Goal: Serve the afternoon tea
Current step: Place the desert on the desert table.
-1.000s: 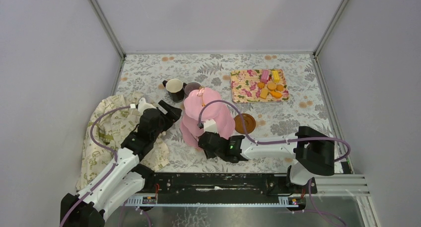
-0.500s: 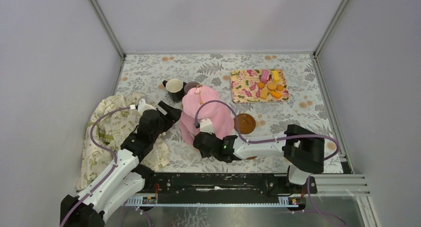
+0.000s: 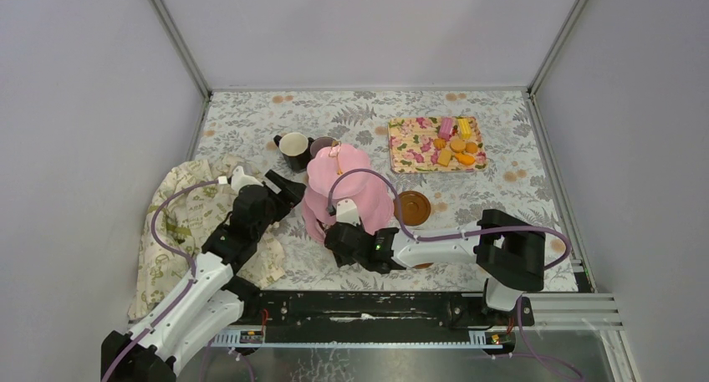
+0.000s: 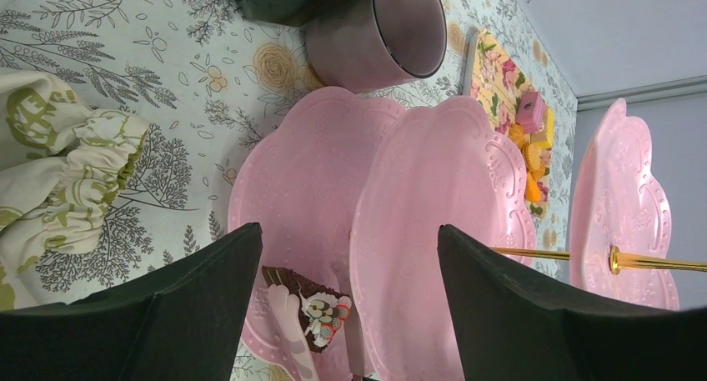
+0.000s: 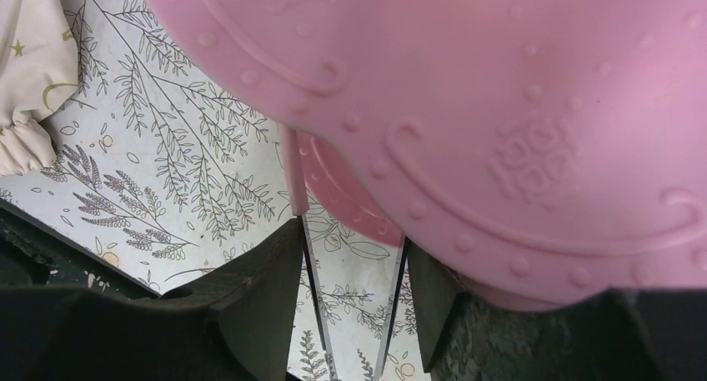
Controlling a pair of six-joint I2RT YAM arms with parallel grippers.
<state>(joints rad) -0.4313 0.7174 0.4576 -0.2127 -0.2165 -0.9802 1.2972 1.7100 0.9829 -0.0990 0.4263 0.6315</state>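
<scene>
The pink three-tier cake stand (image 3: 349, 190) with its gold loop handle (image 3: 335, 150) stands mid-table. A dark cake slice (image 4: 307, 308) lies on its bottom tier (image 4: 292, 181). My left gripper (image 3: 290, 190) is open beside the stand's left edge, and its jaws (image 4: 350, 231) frame the tiers without touching them. My right gripper (image 3: 338, 232) sits at the stand's front rim (image 5: 467, 147), open, with the bottom tier's rim reaching between its fingers (image 5: 354, 231). Two dark mugs (image 3: 294, 150) (image 3: 323, 148) stand behind the stand. A brown saucer (image 3: 412, 207) lies to its right. Orange and pink sweets (image 3: 456, 148) lie on the floral tray (image 3: 398, 148).
A beige leaf-print cloth (image 3: 180, 223) is bunched at the left beside my left arm. Grey walls close in the table at the back and both sides. A purple cable (image 3: 368, 175) loops over the stand.
My right arm has slid left along the stand's front and its jaws have opened wider. The stand has shifted slightly left. The left arm has barely moved.
</scene>
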